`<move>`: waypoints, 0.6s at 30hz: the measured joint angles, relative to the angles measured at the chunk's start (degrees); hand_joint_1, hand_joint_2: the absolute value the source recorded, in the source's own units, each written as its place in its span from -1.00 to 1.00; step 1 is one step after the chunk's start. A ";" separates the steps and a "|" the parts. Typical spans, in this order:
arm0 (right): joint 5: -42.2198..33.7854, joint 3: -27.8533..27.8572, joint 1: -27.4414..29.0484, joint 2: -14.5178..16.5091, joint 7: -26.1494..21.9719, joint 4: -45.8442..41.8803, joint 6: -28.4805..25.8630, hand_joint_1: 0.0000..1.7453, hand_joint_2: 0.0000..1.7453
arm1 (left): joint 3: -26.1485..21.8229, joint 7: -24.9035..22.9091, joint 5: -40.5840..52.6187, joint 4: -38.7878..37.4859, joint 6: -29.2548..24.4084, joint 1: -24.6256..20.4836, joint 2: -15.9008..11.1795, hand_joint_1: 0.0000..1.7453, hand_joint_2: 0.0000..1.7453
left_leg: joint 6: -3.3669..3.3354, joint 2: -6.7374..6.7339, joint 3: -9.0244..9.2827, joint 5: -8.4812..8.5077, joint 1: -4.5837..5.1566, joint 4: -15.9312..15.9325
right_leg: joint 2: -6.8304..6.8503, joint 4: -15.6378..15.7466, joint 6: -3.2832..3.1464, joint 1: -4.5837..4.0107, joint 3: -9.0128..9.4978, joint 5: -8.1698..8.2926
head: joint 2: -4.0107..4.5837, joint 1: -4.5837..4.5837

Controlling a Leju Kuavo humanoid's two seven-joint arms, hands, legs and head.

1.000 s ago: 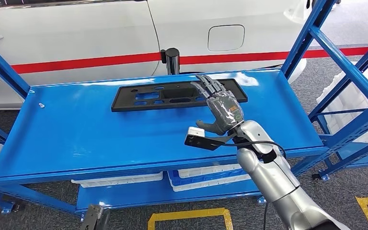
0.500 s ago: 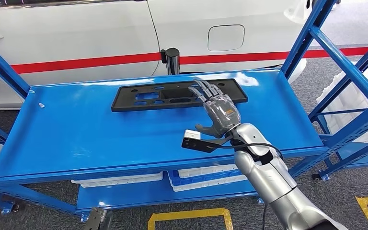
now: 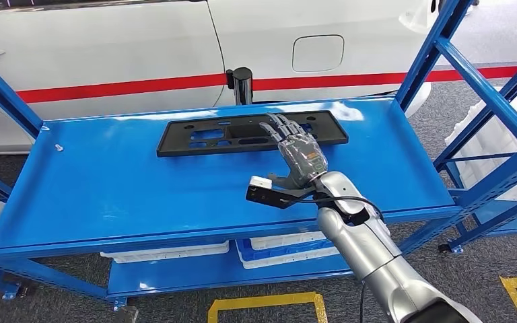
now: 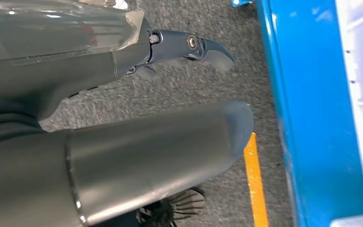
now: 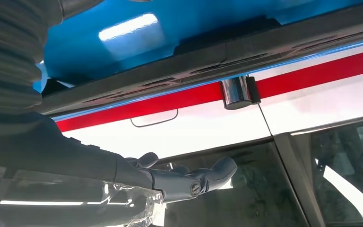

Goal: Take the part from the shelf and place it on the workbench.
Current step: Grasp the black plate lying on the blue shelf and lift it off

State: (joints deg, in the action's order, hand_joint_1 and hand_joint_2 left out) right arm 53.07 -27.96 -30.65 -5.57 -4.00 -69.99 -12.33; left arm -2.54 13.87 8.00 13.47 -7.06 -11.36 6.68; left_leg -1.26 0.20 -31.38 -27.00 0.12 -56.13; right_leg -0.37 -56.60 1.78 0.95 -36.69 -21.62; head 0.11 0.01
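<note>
A long flat black plastic part (image 3: 242, 134) with several cut-outs lies on the blue shelf (image 3: 108, 182), near its far edge. My right hand (image 3: 298, 151) reaches over the shelf with its fingers spread and nothing in it. The fingertips (image 3: 274, 123) lie over the far half of the part, just right of its centre. In the right wrist view the part (image 5: 227, 47) appears as a dark bar against the shelf, with the fingers (image 5: 194, 182) stretched out. In the left wrist view my left hand (image 4: 123, 137) hangs beside the shelf over grey floor, fingers (image 4: 189, 47) loosely extended, holding nothing.
A white car body (image 3: 175, 47) with a red stripe stands right behind the shelf. A black cylinder (image 3: 242, 84) rises at the shelf's far edge. Blue uprights (image 3: 437, 47) frame the right side. White trays (image 3: 289, 242) sit on the lower level. Yellow floor tape (image 3: 262, 303) marks the near ground.
My right hand has barely moved over the shelf, and its fingertips still lie over the black part.
</note>
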 joint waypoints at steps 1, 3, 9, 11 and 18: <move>-0.06 0.13 -0.40 0.33 0.08 0.64 -0.05 -1.00 1.00 | -0.03 -0.13 0.00 -0.04 -0.19 0.18 -0.14 -1.00 -1.00 | 0.00 0.00 0.01 0.00 0.00 0.00 | 0.00 0.00 0.00 0.00 0.00 0.00 | 0.00 -0.01; -0.11 0.44 -1.09 0.83 0.19 1.70 -0.11 -1.00 1.00 | -0.04 -0.26 0.00 -0.10 -0.45 0.50 -0.36 -1.00 -1.00 | 0.00 0.00 0.02 0.00 0.01 0.00 | 0.00 0.00 0.00 0.00 0.00 0.00 | 0.00 -0.01; -0.09 0.90 -2.16 1.77 0.50 3.90 -0.48 -1.00 1.00 | -0.07 -0.61 0.11 -0.16 -0.85 0.89 -0.74 -1.00 -1.00 | -0.01 0.01 0.01 -0.01 0.02 -0.01 | 0.00 0.00 0.00 0.02 0.01 0.00 | 0.00 -0.01; 0.09 1.15 -2.43 2.14 1.07 4.76 -0.99 -1.00 1.00 | -0.07 -1.14 0.24 -0.16 -1.14 1.05 -0.86 -1.00 -1.00 | -0.01 0.01 -0.02 -0.01 0.02 -0.01 | 0.01 0.00 0.00 0.02 0.01 0.00 | 0.00 -0.01; 1.43 2.67 -3.94 4.85 3.09 10.50 -2.06 -1.00 1.00 | -0.48 -2.46 0.27 -0.16 -1.46 1.43 -1.35 -1.00 -1.00 | -0.01 0.00 -0.04 -0.02 0.01 0.00 | 0.00 0.00 0.00 0.01 0.01 0.00 | 0.00 -0.01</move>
State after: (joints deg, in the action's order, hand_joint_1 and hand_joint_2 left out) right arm 54.50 -25.29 -34.59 -0.72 -0.91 -59.48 -14.39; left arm -3.01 11.40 8.27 13.31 -8.52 -9.93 5.33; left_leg -1.27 0.21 -31.42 -27.01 0.13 -56.13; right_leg -0.37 -56.60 1.78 0.96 -36.68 -21.62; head 0.11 0.00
